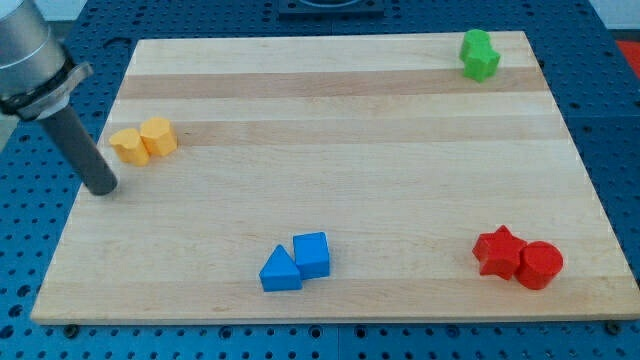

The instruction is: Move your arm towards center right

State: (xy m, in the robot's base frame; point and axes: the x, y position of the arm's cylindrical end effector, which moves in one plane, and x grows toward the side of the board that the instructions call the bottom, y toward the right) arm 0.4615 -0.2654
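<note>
My tip rests at the board's left edge, just below and left of two yellow blocks: a yellow heart-shaped block touching a yellow hexagon-like block. The dark rod slants up to the view's top left. A blue triangle block touches a blue cube at the bottom centre. A red star block touches a red cylinder at the bottom right. Two green blocks, one a star, sit touching at the top right. The tip touches no block.
The blocks lie on a light wooden board on a blue perforated table. A dark fixture shows beyond the board's top edge.
</note>
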